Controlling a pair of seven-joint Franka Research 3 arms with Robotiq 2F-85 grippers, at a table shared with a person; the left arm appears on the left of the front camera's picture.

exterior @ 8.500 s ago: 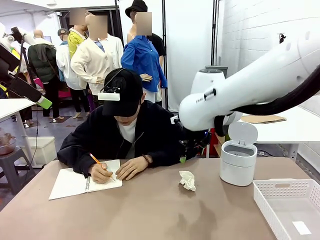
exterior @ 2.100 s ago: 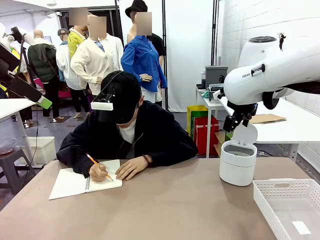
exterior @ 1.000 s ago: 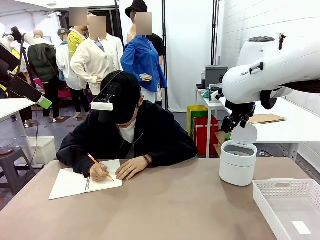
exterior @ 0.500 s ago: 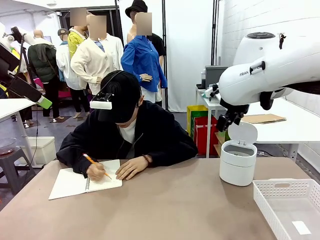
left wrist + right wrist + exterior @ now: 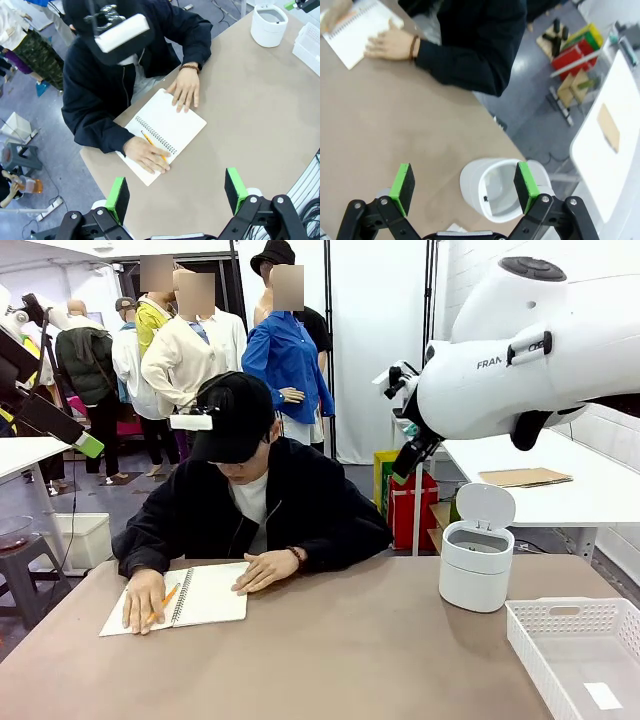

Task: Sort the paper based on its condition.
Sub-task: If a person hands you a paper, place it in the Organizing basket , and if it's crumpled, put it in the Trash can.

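Note:
The paper is out of view. A person at the far side rests both hands on an open spiral notebook, a pencil under one hand. My right gripper hangs high in the air, up and left of the white lidded bin, whose lid stands open. In the right wrist view that gripper is open with nothing between its pads, looking down into the bin. My left gripper is open too, high above the table's near side, with the notebook below it.
A white perforated tray stands at the near right corner beside the bin, with a small white slip on its floor. A side table to the right carries a tan cardboard sheet. Bare brown tabletop lies between notebook and bin.
The crumpled white ball seen earlier is gone from the table. My right gripper has risen up and left from just above the bin. The person sat up and slid the pencil hand left.

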